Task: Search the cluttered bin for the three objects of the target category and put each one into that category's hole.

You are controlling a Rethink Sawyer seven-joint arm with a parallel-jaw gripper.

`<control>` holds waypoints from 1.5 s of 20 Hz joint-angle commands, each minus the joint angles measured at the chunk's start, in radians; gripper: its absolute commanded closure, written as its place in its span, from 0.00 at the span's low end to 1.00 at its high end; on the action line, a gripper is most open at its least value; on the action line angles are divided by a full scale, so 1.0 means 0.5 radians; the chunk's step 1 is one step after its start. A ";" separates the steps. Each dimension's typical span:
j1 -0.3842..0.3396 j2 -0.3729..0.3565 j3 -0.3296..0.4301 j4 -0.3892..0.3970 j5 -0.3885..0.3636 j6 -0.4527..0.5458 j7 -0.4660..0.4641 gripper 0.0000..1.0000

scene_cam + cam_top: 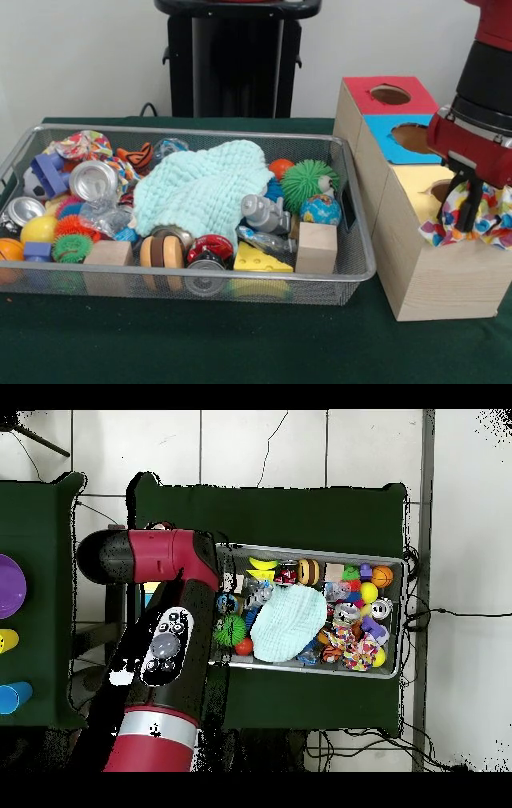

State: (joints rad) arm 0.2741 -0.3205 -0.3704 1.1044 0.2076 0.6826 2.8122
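The green desk has lots of bare room along its front edge, and a thin strip of bare cloth runs between the wire bin and the wooden box. The bin takes up the left and middle of the desk and is packed full right up to its walls. A big mint cloth lies in the middle of the bin, over other toys. The wooden box stands at the right edge of the desk, close to the bin's right wall, and has a red hole at the back, a blue hole in the middle and a yellow hole at the front. The red and black arm comes down over the box's right side. Its jaws are closed on a colourful spotted cloth, which hangs at the yellow hole and drapes over the box's front right edge. In the bin, a wooden block sits near the front right corner, beside a yellow cheese wedge. A spiky green ball rests by the right wall, with a small globe ball just in front of it. A silver can lies near the left end.
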 commanded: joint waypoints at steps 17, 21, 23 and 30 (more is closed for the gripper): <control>0.029 -0.021 0.227 0.472 0.122 0.225 0.192 1.00; 0.037 -0.054 0.218 0.513 0.117 0.275 0.159 1.00; 0.042 -0.070 0.225 0.546 0.112 0.278 0.141 1.00; 0.054 -0.144 0.247 0.621 0.122 0.309 0.132 1.00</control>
State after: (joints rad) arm 0.3013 -0.3824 -0.3603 1.2312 0.2504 0.6898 2.8122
